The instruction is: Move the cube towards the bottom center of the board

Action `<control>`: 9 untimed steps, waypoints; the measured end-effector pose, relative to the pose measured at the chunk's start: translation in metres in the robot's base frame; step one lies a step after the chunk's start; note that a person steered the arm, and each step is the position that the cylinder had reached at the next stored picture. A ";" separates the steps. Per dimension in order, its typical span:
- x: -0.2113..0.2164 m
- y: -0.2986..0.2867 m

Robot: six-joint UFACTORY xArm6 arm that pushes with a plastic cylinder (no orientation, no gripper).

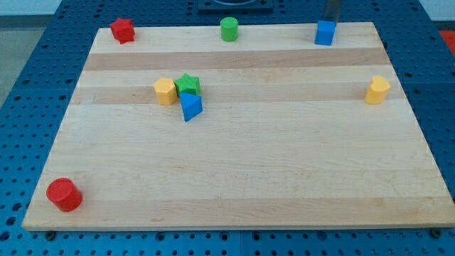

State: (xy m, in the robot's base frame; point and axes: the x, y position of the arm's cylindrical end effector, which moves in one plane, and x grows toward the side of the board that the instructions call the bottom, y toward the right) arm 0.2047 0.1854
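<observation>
- Nearest the camera, a red cylinder block sits at the wooden board's lower left.
- Blue cube block stands upright at the board's upper right edge.
- My tip is just above the cube, apparently touching; it is a bare rod with nothing to open or close.

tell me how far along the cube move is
Nothing looks done yet: the blue cube sits at the board's top edge, toward the view's right, far from the bottom center. In hand: my tip stands just above the cube in the view, seemingly lined up behind it; contact is unclear. Left: the whole push down toward the bottom center, over open board.
</observation>
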 end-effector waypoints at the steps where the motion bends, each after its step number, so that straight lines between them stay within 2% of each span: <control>1: 0.025 -0.005; 3: 0.071 -0.022; 6: 0.187 -0.061; 9: 0.269 -0.131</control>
State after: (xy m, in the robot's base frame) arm 0.4737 0.0540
